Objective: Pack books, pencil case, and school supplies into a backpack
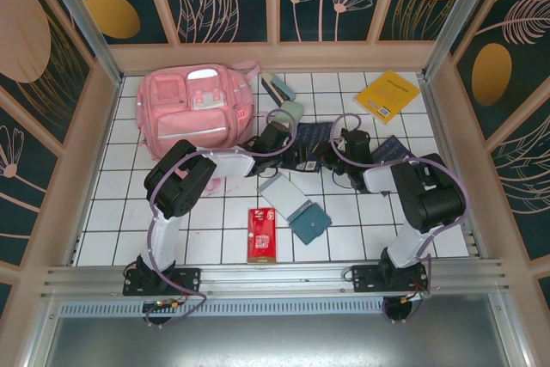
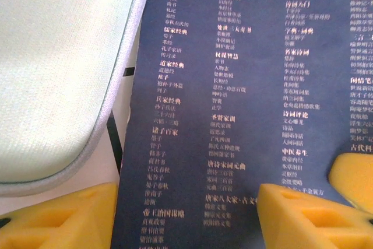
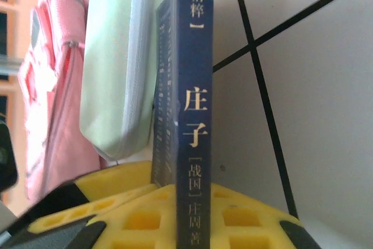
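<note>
**A:** Clamping on what, that right gripper [image 3: 195, 225]?

**B:** Its jaws are pressing together on the spine of a navy book [image 3: 195, 115], 1 yellow pad on each side.

**A:** And the left gripper [image 2: 186, 220]?

**B:** It is hanging over a navy cover with its jaws standing apart, gripping nothing. The pencil case [image 2: 52, 68] is lying just beside that cover.

**A:** Where is the backpack sitting?

**B:** The backpack [image 1: 193, 109] is lying front-up at the far left of the table [image 1: 344, 247]. I cannot tell whether it is holding anything.

**A:** And the pencil case?

**B:** I cannot tell what it is holding either.

**A:** The other things?

**B:** They are all lying out on the tiles. The yellow book [image 1: 388, 94] is sitting at the far right. The second navy book [image 1: 391, 148] is peeking out by the right arm. The stapler [image 1: 277, 88] is resting near the backpack. The red packet [image 1: 261, 234], silver-grey pad [image 1: 282, 191] and teal square [image 1: 309, 221] are lying at the near edge, between the 2 arms.
</note>
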